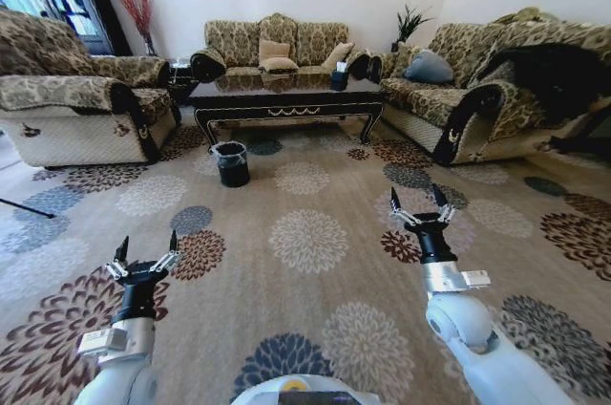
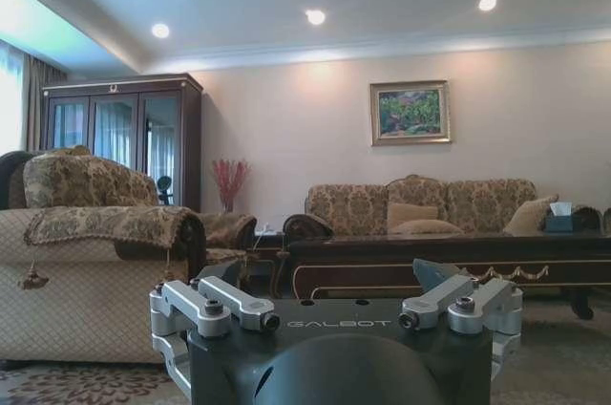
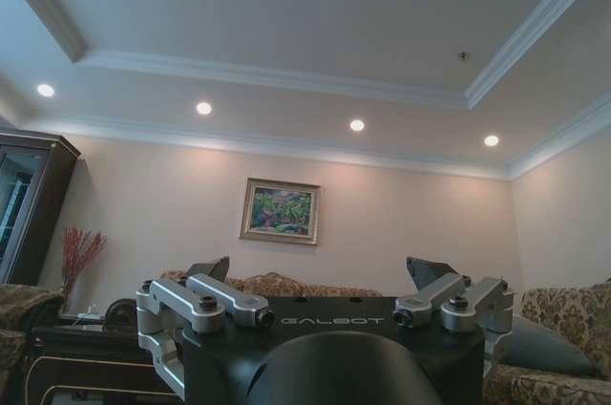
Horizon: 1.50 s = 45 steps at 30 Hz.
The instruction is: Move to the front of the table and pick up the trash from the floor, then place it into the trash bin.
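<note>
Both hands held low over the floor (image 1: 315,185), fingers spread wide, holding nothing: left hand (image 1: 145,254), right hand (image 1: 420,204). Trash bin (image 1: 230,163) well ahead of the left hand, just before the coffee table (image 1: 286,99).

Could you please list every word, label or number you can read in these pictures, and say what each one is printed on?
"GALBOT": on the black housing of the left pincer, in the left wrist view.
"GALBOT": on the black housing of the right pincer, in the right wrist view.
The framed picture on the wall shows a painting, with no readable text.
The box on the table is too small to read.
</note>
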Available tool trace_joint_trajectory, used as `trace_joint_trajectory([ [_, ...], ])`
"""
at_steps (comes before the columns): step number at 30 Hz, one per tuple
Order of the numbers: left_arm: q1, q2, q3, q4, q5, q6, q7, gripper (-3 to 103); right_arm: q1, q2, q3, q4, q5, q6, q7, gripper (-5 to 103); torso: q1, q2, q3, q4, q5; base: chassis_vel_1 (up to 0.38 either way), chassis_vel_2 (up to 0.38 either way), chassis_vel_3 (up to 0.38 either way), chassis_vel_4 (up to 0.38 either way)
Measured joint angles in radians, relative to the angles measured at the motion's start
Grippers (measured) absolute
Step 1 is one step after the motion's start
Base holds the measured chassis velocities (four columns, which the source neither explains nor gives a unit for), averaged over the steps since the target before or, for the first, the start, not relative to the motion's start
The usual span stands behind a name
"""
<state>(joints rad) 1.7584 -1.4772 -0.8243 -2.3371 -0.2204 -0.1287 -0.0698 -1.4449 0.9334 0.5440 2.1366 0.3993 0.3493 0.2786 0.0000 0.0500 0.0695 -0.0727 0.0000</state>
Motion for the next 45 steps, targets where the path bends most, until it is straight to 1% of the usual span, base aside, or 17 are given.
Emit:
trace_joint_trajectory([
  [21, 0.000, 0.000, 0.000, 0.000, 0.000, 0.000, 0.001, 100, 0.000, 0.000, 0.000, 0.000, 0.000, 0.000, 0.000, 100, 0.000, 0.000, 0.000, -0.0002, 0.0000, -0.017, 0.002, 0.022, -0.001],
  [45, 0.000, 0.000, 0.000, 0.000, 0.000, 0.000, 0.001, 100, 0.000, 0.000, 0.000, 0.000, 0.000, 0.000, 0.000, 100, 0.000, 0.000, 0.000, 0.0000, 0.0000, 0.019, -0.016, -0.021, 0.020],
])
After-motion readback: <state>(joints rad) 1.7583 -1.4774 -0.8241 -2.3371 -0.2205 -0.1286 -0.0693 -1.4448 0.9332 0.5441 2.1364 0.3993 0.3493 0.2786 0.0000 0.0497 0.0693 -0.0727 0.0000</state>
